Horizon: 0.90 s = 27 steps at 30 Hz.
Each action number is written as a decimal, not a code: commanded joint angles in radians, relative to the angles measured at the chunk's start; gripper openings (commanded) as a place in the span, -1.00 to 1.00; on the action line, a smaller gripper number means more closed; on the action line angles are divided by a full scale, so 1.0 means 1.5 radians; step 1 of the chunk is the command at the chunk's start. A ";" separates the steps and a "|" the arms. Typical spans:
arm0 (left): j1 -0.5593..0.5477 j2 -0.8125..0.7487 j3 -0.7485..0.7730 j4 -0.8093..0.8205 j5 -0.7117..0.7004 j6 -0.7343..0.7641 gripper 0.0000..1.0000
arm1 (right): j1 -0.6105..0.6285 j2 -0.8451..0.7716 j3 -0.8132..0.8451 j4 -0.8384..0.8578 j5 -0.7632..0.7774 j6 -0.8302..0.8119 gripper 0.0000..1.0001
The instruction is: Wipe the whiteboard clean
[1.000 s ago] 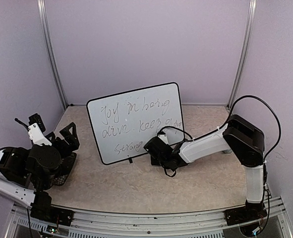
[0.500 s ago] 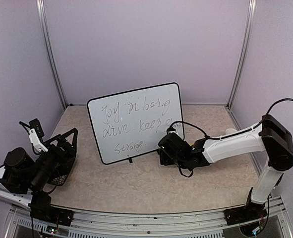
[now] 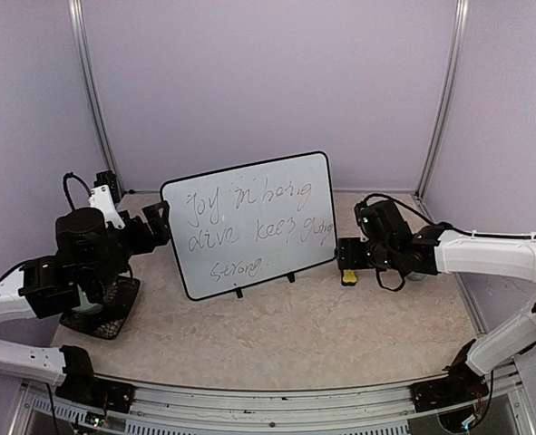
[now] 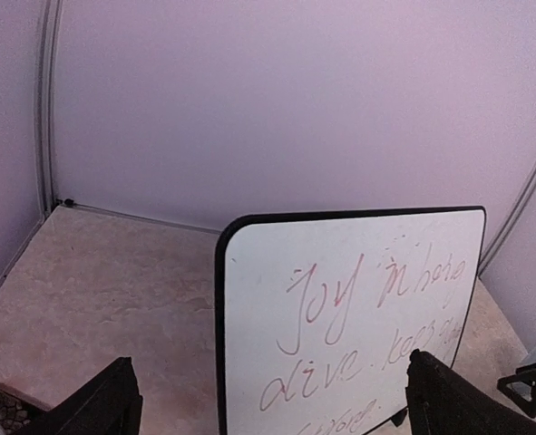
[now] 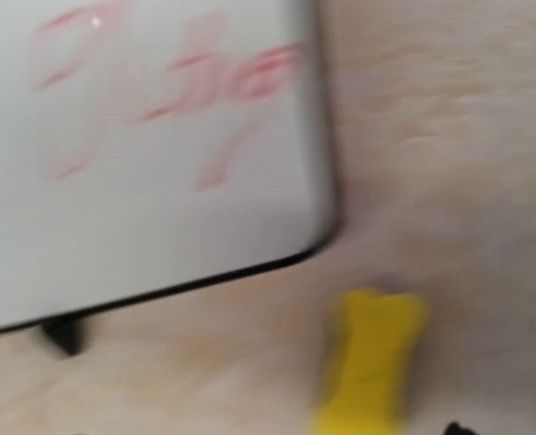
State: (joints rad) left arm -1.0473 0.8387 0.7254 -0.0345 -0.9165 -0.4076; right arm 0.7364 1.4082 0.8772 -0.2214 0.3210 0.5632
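At the left, the left gripper (image 3: 150, 223) hovers with its jaws spread wide, just beside the whiteboard (image 3: 249, 222). The board stands propped mid-table with handwriting across it. To its right, the right gripper (image 3: 347, 254) hangs with its jaws apart and empty, over a yellow eraser (image 3: 347, 277) lying on the table (image 3: 277, 335).

Table (image 3: 277, 340) bears whiteboard (image 3: 249, 227) and, seemingly, yellow eraser (image 3: 348, 275).
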 commanded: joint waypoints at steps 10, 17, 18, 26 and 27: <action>0.225 0.190 0.033 0.112 0.209 0.023 0.98 | -0.101 0.110 -0.009 -0.032 -0.069 -0.022 0.58; 0.237 0.231 0.034 0.129 0.237 0.046 0.98 | -0.101 0.151 0.007 0.010 -0.110 0.000 0.52; 0.237 0.226 0.028 0.135 0.240 0.046 0.98 | -0.101 0.164 0.019 0.007 -0.113 0.001 0.52; 0.239 0.192 -0.004 0.141 0.236 0.033 0.98 | -0.100 0.254 0.071 -0.008 -0.095 0.020 0.39; 0.239 0.187 -0.011 0.143 0.238 0.033 0.97 | -0.100 0.255 0.064 0.002 -0.095 0.020 0.37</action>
State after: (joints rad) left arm -0.6952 1.1561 0.7357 0.1524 -0.5747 -0.3534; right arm 0.5877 1.7645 0.9649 -0.2291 0.1688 0.5667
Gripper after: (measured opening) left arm 0.988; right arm 0.703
